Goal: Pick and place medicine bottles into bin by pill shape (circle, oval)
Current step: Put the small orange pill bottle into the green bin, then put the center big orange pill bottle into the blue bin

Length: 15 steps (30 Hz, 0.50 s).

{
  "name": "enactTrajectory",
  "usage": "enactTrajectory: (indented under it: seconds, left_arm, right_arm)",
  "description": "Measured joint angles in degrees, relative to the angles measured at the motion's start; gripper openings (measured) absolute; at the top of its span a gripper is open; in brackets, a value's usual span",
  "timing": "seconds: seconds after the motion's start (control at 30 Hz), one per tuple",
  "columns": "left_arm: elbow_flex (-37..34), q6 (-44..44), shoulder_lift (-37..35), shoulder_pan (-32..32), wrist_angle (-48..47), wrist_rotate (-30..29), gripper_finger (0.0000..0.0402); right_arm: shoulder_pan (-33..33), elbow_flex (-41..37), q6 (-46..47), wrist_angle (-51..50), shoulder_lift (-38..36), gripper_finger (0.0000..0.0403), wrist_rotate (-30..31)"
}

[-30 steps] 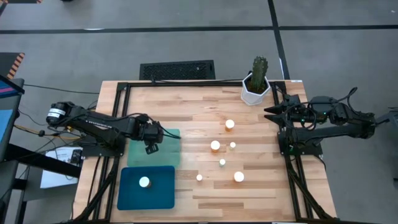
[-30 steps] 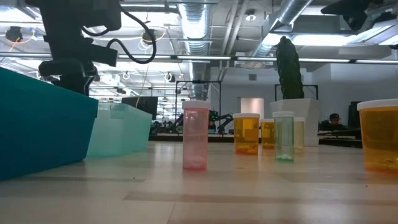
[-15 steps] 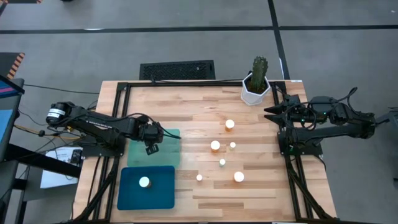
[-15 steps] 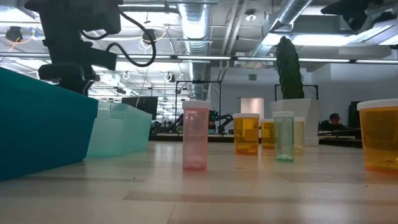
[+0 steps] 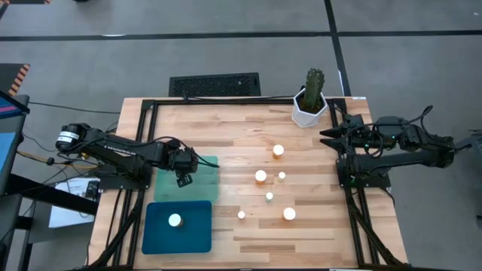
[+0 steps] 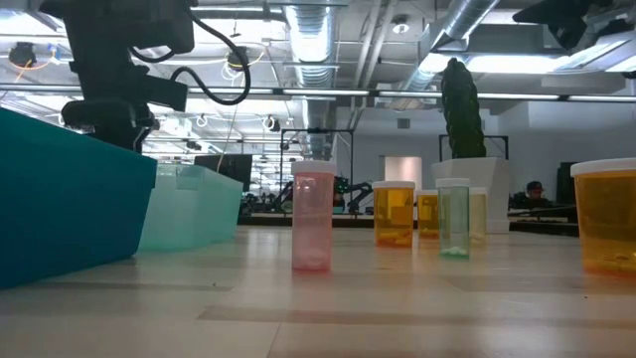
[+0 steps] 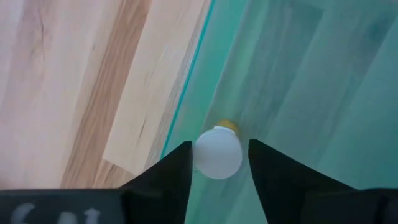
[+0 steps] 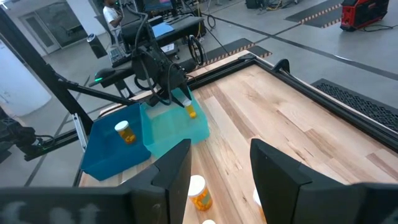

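The left gripper (image 5: 183, 172) is hanging over the pale green tray (image 5: 203, 190) at the table's left, its fingers parted a little around a white-capped medicine bottle (image 7: 217, 151); contact cannot be told. Just nearer, the dark teal tray (image 5: 197, 235) is holding one bottle (image 5: 175, 220), while six more bottles (image 5: 260, 176) are standing mid-table. The right gripper (image 5: 325, 135) is waiting, fingers apart and empty, at the far right beside the potted cactus (image 5: 310, 98).

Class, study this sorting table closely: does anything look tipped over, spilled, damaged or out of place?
Nothing stands out. The loose medicine bottles stand upright on the table, one sits in the dark teal bin, and the left gripper holds another over the light green bin. The cactus pot is upright.
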Motion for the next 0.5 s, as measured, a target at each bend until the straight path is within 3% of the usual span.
enactTrajectory:
  seconds: [0.5]
  left_arm:
    - [1.7, -1.3, 0.0, 0.0, -0.2, 0.9, 0.0219]
  right_arm:
    - [0.0, 0.0, 0.0, 0.0, 0.0, 0.0175, 0.0]
